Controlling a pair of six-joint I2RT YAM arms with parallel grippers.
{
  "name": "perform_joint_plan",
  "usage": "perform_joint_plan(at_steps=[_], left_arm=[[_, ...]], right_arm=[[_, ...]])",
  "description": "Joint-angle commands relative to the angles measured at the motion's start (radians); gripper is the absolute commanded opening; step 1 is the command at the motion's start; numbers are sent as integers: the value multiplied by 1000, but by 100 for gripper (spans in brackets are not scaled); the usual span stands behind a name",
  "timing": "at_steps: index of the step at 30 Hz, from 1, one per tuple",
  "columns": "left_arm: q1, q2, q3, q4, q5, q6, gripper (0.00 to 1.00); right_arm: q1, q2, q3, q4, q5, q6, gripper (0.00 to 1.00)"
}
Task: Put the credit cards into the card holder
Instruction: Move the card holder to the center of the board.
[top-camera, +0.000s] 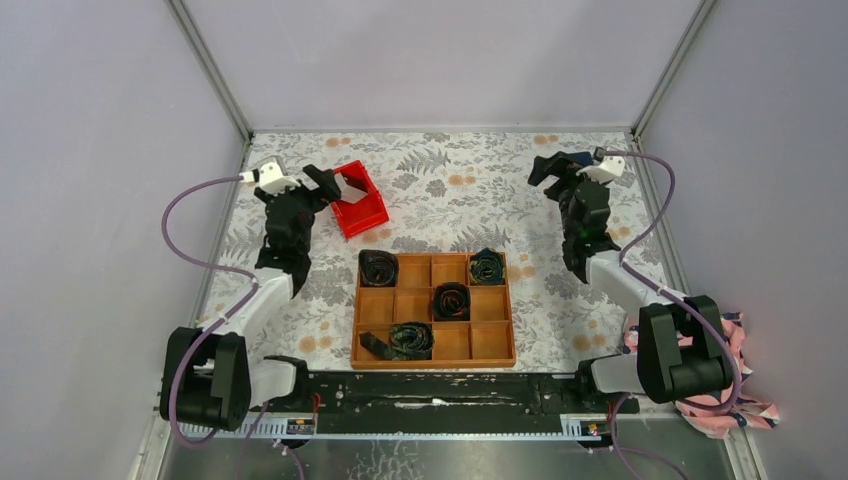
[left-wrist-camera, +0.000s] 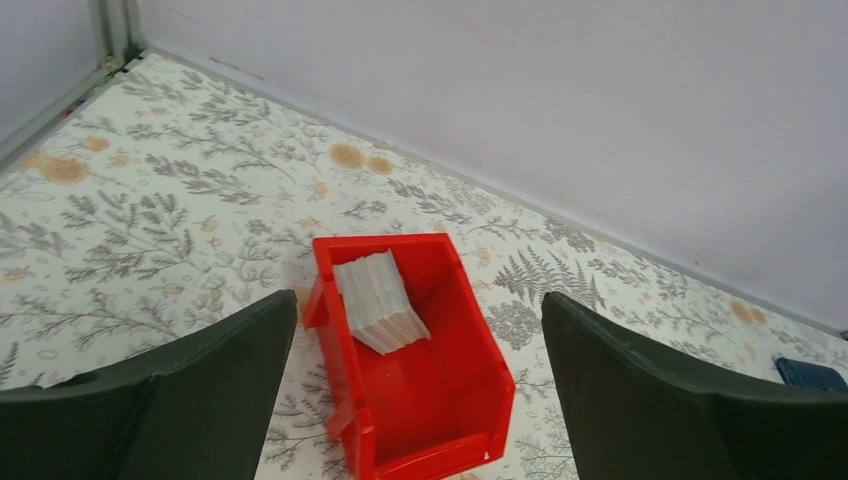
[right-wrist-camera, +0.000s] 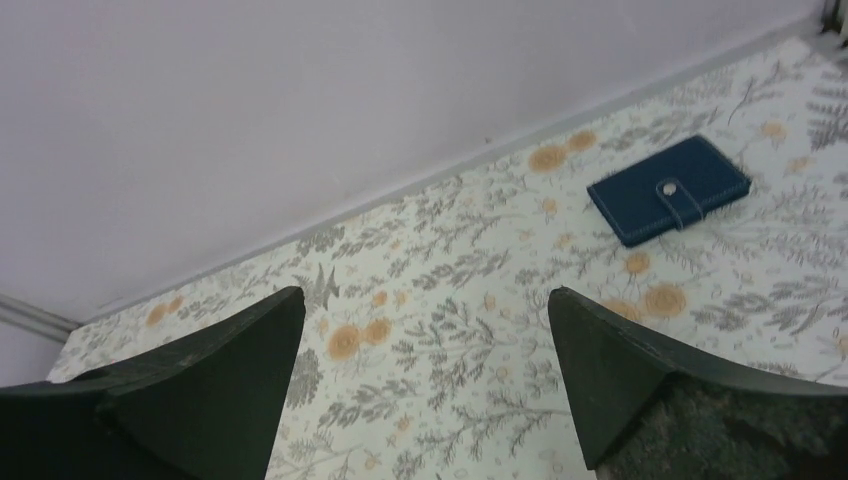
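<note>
A stack of pale credit cards (left-wrist-camera: 378, 298) leans against the far end wall inside a red bin (left-wrist-camera: 470, 400). My left gripper (left-wrist-camera: 418, 305) hovers open at that bin's left side, touching nothing. The card holder (right-wrist-camera: 668, 189), a navy wallet snapped shut, lies flat on the floral mat near the back wall; its corner also shows at the right edge of the left wrist view as the card holder (left-wrist-camera: 810, 374). My right gripper (right-wrist-camera: 425, 295) hangs open over bare mat, left of the wallet. From above, the left gripper (top-camera: 335, 183) and right gripper (top-camera: 547, 170) sit at the far left and far right.
A wooden grid tray (top-camera: 432, 362) holding dark rolled fabric bundles (top-camera: 451, 299) sits in the middle near the arm bases. The enclosure walls run close behind both grippers. Pink-and-white cloth (top-camera: 738, 405) lies beside the right base.
</note>
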Motion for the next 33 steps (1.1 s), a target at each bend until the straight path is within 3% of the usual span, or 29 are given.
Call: perform_joint_plan(at_steps=[1, 6, 10, 18, 25, 33], left_arm=[[-47, 34, 90, -20, 50, -8, 100], [-129, 111, 218, -89, 57, 57, 100], [-202, 217, 364, -176, 72, 110, 100], [-341, 499, 690, -382, 88, 155, 100], [-360, 722, 856, -408, 222, 85, 100], [-369, 873, 982, -407, 308, 55, 100]], right_arm=[[35, 46, 98, 69, 214, -130, 99], [35, 133, 137, 158, 54, -186, 99], [15, 224, 276, -28, 9, -115, 91], [-84, 414, 547, -424, 184, 35, 88], [-120, 556, 727, -599, 258, 66, 90], [-145, 753, 948, -751, 266, 81, 91]])
